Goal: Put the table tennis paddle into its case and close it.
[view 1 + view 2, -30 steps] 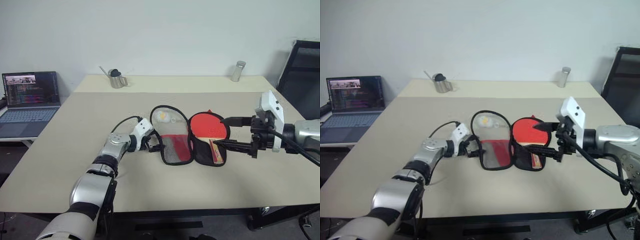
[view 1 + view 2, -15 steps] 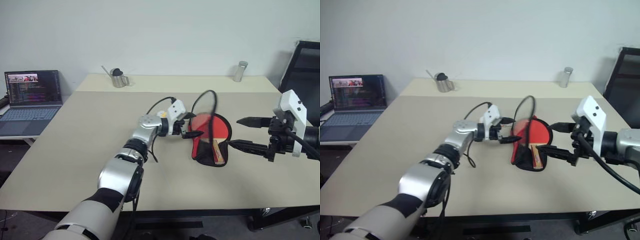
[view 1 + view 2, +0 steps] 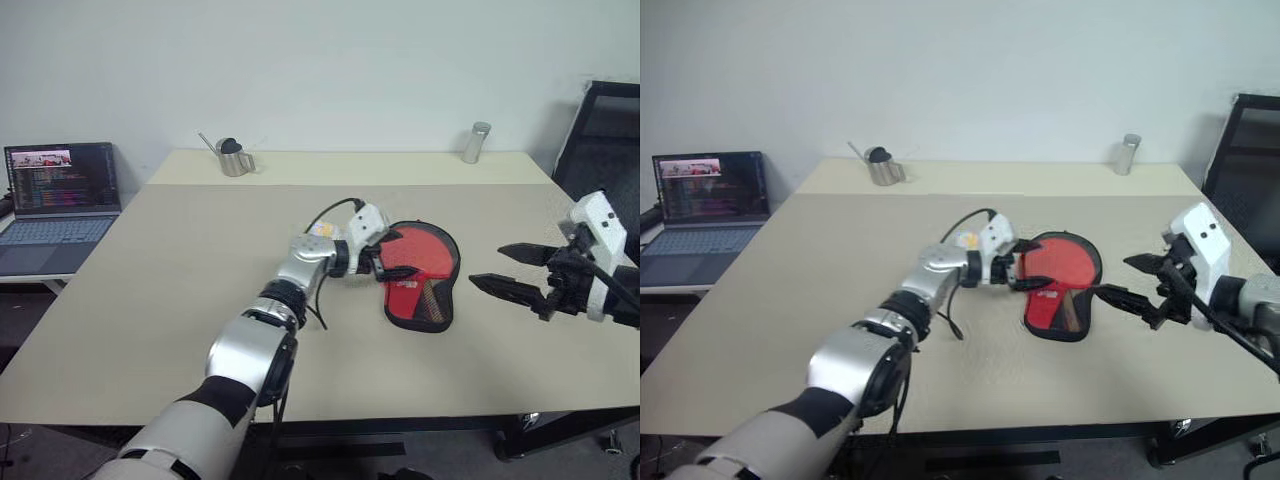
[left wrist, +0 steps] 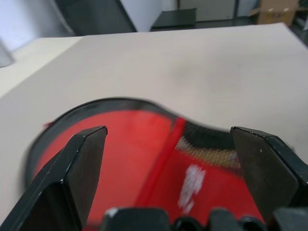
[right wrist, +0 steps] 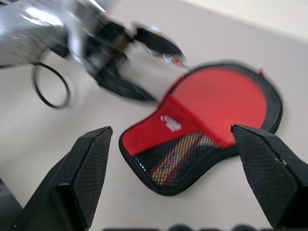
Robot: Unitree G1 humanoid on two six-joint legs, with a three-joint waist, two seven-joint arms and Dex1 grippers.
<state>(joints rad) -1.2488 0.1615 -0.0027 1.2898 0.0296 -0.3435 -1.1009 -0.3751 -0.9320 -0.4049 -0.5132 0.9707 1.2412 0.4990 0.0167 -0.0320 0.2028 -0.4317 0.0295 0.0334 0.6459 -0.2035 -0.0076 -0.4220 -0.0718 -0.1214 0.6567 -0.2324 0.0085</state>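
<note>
Left eye view: case [image 3: 421, 276] folded shut, handle end nearward; both grippers' fingers spread, empty.

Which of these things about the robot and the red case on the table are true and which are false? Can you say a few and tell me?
1. The case is folded shut with its red side up. True.
2. The right gripper is holding the case. False: it hangs apart from the case, jaws open and empty.
3. The left gripper is at the case's edge with its jaws open. True.
4. The laptop is sitting on the same table as the case. False: it is on a separate surface off to the left.
5. A small metal watering can stands at the far side of the table. True.
</note>
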